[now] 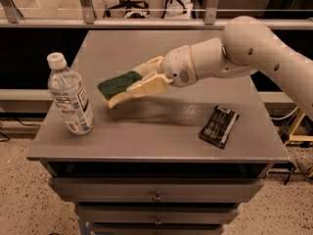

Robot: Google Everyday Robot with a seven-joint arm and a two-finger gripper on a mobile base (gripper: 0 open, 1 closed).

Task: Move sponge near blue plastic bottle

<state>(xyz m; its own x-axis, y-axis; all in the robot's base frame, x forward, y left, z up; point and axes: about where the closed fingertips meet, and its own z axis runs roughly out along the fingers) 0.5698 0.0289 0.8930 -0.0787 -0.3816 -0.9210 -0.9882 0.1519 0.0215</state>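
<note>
One gripper [123, 88] (above table [161, 129]) clasps green-topped sponge [115, 83].

Cream pincer [128, 86] above grey table [161, 126] clamps dark-green sponge [115, 84] — blue-and-white label on the bottle [69, 96].

The robot's single white arm [266, 50] reaches in from the right edge of the view, its thick upper link sloping up from the right and bending into a rounded wrist [195, 65] that points left. At its end, left of centre and lifted clear of the tabletop [171, 126], the cream-coloured gripper [122, 87] tilts slightly downward. Its two fingers [146, 84] are closed over the sponge [115, 83], one on the far side and one on the near side, gripping it green side up in the air.
</note>
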